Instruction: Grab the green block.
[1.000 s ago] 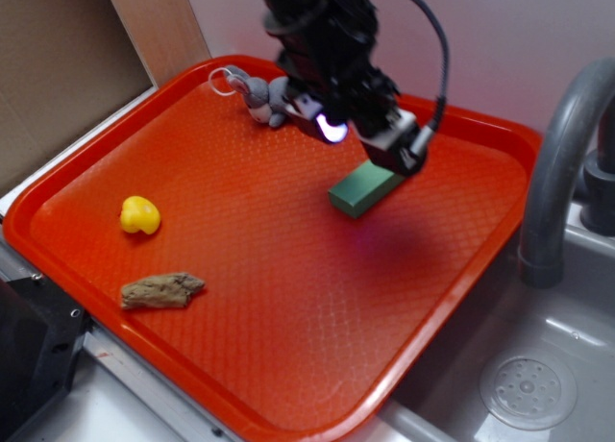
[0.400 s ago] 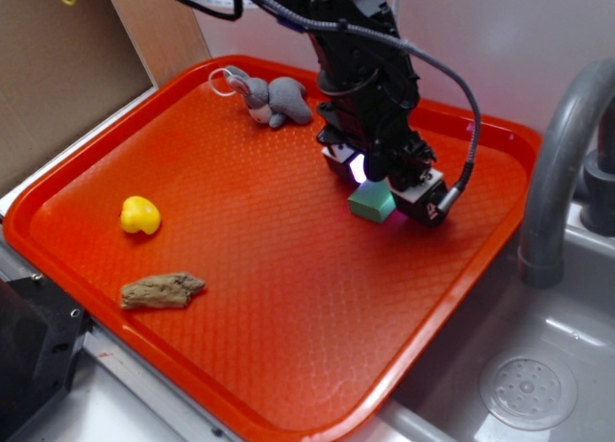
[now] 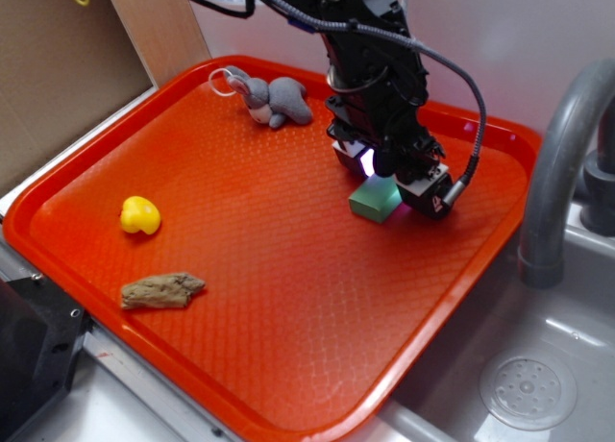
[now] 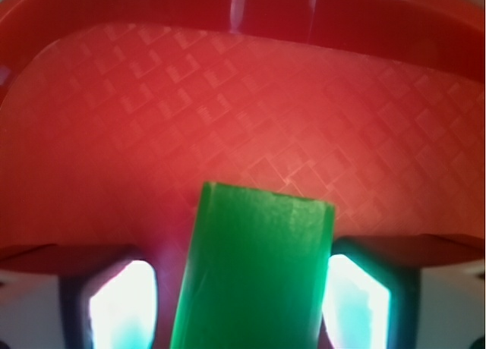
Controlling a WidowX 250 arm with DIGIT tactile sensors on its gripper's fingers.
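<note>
On orange tray [image 3: 240, 298] beside grey sink [image 3: 538, 365]: green block [image 3: 375, 200].

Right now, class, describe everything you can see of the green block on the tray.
The green block is a plain, matte brick with flat faces and squared edges. It lies flat on the orange tray, toward its far right part. The end effector is lowered over it, covering its far end. In the wrist view the block runs between the two fingers, one on each side; contact cannot be confirmed.
</note>
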